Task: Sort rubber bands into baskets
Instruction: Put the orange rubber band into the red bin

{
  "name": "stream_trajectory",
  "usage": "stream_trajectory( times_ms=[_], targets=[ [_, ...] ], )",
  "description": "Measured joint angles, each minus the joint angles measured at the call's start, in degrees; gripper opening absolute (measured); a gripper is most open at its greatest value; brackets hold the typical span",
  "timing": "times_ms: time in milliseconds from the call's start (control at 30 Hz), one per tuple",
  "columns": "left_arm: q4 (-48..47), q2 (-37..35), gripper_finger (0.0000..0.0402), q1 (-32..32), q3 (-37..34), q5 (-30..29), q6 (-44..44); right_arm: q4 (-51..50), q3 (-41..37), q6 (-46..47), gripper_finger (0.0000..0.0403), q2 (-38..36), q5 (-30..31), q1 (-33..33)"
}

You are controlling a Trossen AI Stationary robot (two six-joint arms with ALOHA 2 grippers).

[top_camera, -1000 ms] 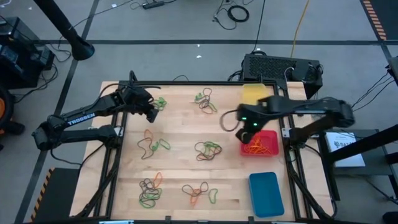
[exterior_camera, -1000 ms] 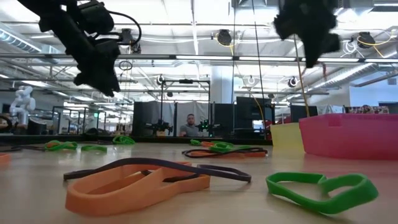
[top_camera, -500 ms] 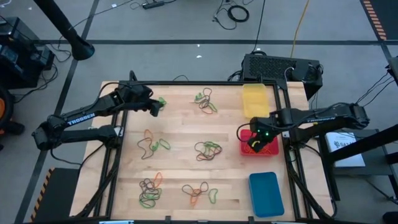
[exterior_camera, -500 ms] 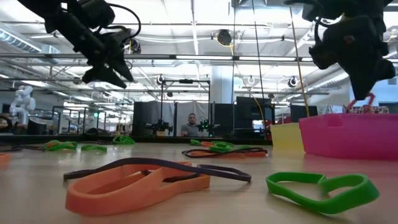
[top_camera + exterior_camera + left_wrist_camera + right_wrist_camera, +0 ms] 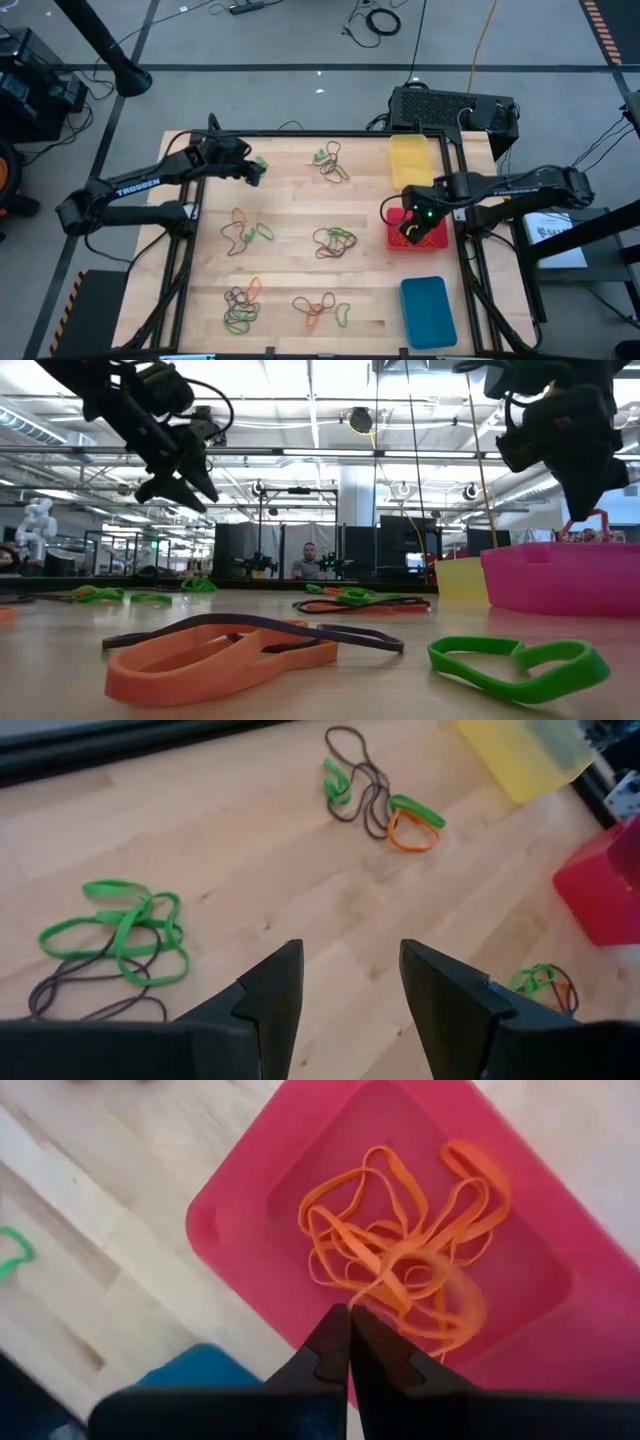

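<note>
1. My right gripper (image 5: 349,1342) hangs over the shallow red plastic basket (image 5: 433,241) at the table's right edge, fingers pressed together with an orange rubber band between them.
2. Inside that basket lies a tangle of thin orange rubber bands (image 5: 400,1260), just below my fingertips.
3. My left gripper (image 5: 350,985) hovers above the wooden table (image 5: 290,200) near its far left corner, fingers partly open and empty.
4. Beneath it sits a cluster of green and dark rubber loops (image 5: 115,935).
5. More mixed bands (image 5: 334,241) lie scattered across the table in small piles.
6. The yellow plastic basket (image 5: 410,158) stands beyond the red one, the blue basket (image 5: 428,312) nearer.
</note>
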Motion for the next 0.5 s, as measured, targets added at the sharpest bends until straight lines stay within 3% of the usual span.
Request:
stream_trajectory(
  times_ms=[300, 500],
  targets=[
    [-0.08, 1.67, 0.0175, -0.04, 0.00, 0.14, 0.07, -0.72, 0.02, 2.15, 0.0078, 0.00, -2.64, -3.08],
    [-0.72, 1.65, 0.0175, -0.02, 0.00, 2.65, 0.46, 11.15, 0.02, 2.01, 0.0114, 0.01, -2.43, -5.89]
  ],
)
